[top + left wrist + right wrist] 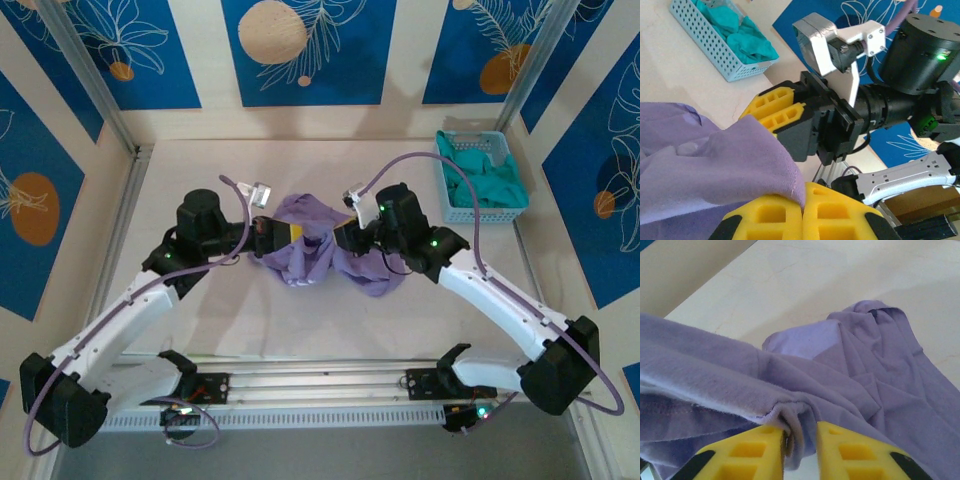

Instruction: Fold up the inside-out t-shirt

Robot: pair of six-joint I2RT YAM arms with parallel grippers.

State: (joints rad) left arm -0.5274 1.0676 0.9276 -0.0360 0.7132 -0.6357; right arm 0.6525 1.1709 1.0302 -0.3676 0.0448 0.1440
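The lavender inside-out t-shirt (310,245) lies bunched in a heap at the middle of the table, between my two grippers. My left gripper (283,232) is at the heap's left side. In the left wrist view its yellow fingers (802,210) are pressed together on an edge of the t-shirt (705,165). My right gripper (345,232) is at the heap's right side, facing the left one closely. In the right wrist view the right gripper (801,445) has its jaws a little apart, and a hemmed fold of the t-shirt (865,375) hangs between them against the left finger.
A light blue basket (480,205) holding a teal-green garment (485,170) stands at the back right of the table; the same basket (715,55) is in the left wrist view. Bare table surrounds the heap. Metal frame posts rise at both back corners.
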